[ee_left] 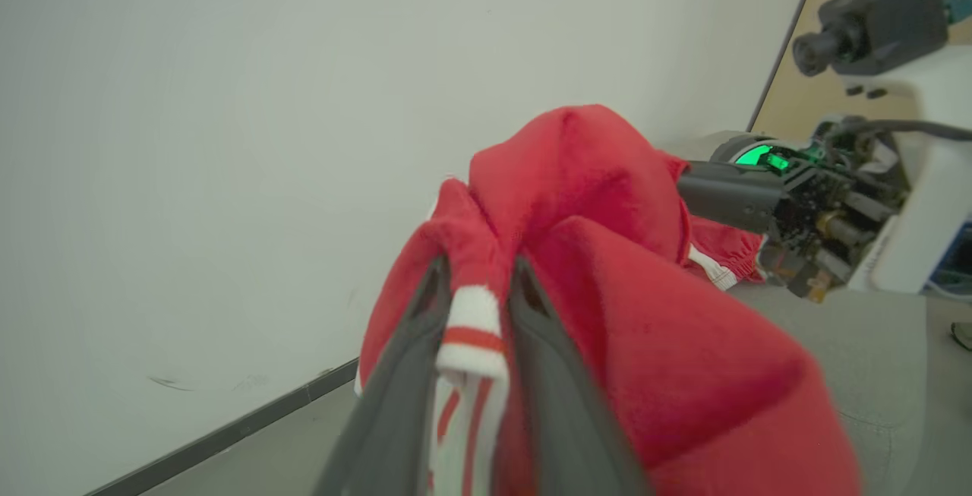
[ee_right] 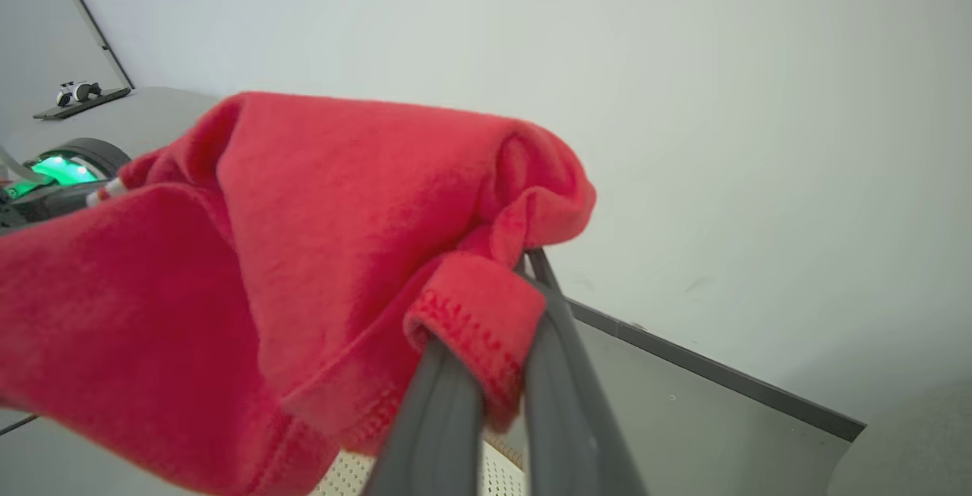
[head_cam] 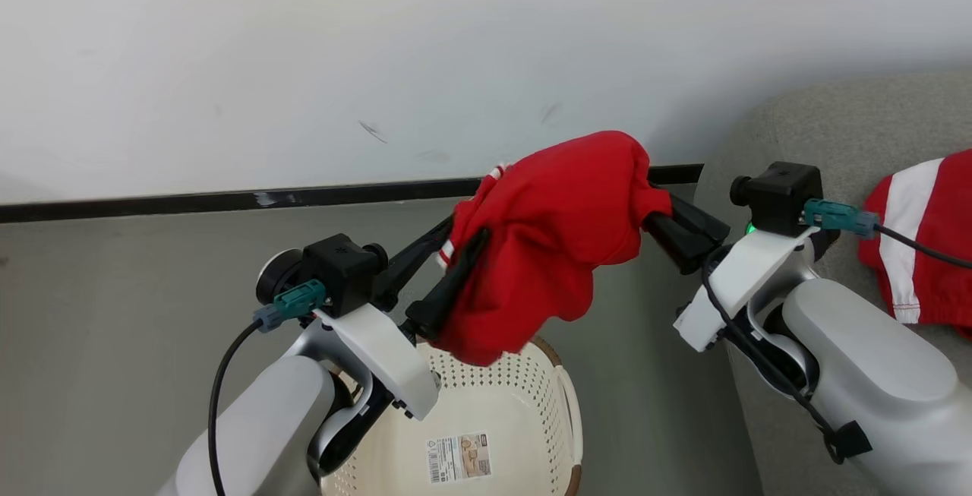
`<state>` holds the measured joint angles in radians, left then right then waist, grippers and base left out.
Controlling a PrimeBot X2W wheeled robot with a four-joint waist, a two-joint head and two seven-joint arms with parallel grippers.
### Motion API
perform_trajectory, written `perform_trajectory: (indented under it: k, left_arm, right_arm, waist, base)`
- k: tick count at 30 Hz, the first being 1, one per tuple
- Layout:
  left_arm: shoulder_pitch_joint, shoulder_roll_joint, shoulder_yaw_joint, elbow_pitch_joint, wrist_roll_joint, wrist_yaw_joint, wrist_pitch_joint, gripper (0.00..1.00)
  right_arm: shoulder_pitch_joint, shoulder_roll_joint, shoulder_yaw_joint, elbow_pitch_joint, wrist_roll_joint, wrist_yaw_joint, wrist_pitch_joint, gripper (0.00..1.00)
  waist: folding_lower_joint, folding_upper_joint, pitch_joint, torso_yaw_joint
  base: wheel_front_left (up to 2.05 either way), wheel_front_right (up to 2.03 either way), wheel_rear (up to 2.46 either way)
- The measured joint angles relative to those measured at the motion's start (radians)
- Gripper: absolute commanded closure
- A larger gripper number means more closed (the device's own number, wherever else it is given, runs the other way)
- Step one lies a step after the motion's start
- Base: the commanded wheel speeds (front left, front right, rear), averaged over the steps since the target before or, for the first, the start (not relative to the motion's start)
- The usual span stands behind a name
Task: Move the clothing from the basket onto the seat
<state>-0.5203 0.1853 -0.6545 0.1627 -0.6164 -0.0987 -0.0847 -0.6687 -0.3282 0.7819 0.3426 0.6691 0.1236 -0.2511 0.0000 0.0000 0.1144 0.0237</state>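
"The red garment (head_cam: 558,238), where is it hanging?"

"It is strung in the air between the two grippers, a bunched heap sagging below the line of their fingers."

"Start on the left, then. What is the left gripper (ee_left: 474,291) doing?"

"Its two dark fingers stand a little apart. A white-and-red striped cuff (ee_left: 471,329) of the garment fills the gap between them, and the gripper is letting go of that cuff. Below it, and under the sagging cloth, stands the basket (head_cam: 531,382), cream with perforated walls and a sticker (head_cam: 459,458) on its inner bottom."

"And across from it?"

"The right gripper (ee_right: 493,306) has its fingers pressed together on a stitched red hem (ee_right: 471,321), which wraps over their tips. Its fingers point towards the left gripper's, with the cloth bridging them."

"The seat?"

"The seat (head_cam: 835,124), grey and woven, lies to the right of the right gripper, apart from the held cloth. On it, past that gripper's wrist, rests a second garment (head_cam: 923,230), red with a white stripe."

"Beyond the fingers?"

"A pale wall (head_cam: 304,63), with a dark baseboard (head_cam: 228,198) above grey floor (head_cam: 114,314)."
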Motion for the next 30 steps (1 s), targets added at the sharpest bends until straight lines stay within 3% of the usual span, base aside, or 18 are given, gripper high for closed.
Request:
perform_trajectory:
  k: [1, 14, 30]
  left_arm:
    - [0.000, 0.000, -0.001, 0.000, 0.000, 0.000, 0.000, 0.00]
    - [0.019, 0.000, -0.015, -0.014, -0.017, -0.001, 0.000, 0.00]
    - [0.041, 0.012, -0.052, -0.025, -0.016, -0.010, 0.000, 0.00]
  right_arm:
    - [0.006, -0.004, -0.010, -0.007, 0.000, 0.000, -0.001, 1.00]
    - [0.048, -0.044, -0.077, -0.053, -0.026, 0.000, -0.001, 1.00]
    - [0.089, -0.141, -0.300, -0.151, -0.066, 0.000, -0.001, 1.00]
  waist:
    - [0.0000, 0.0000, -0.001, -0.002]
    - [0.0000, 0.0000, -0.004, -0.045]
    - [0.0000, 0.0000, -0.013, -0.129]
  base:
    - [0.00, 0.00, 0.00]
    - [0.00, 0.00, 0.00]
    - [0.00, 0.00, 0.00]
